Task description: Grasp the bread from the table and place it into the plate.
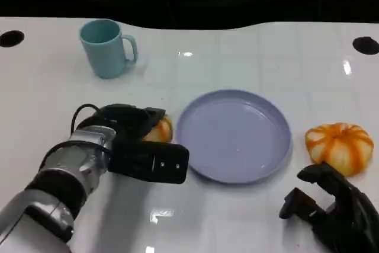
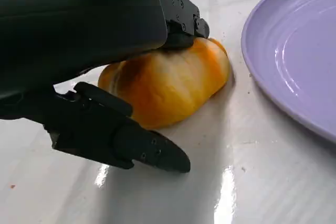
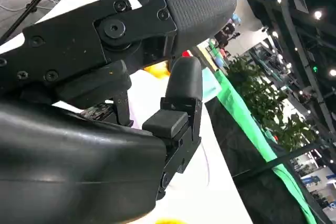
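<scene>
L hand (image 1: 137, 140) touching bread (image 2: 168, 85) (fingers straddling).

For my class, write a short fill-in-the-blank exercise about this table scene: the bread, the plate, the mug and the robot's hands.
1. The left hand is open around the ____, which still lies on the table.
2. The purple plate holds ____.
3. The teal mug stands ____, its handle on the plate's side.
4. The striped orange bun lies just beyond the ____ hand.

Missing words: bread; nothing; upright; right
</scene>
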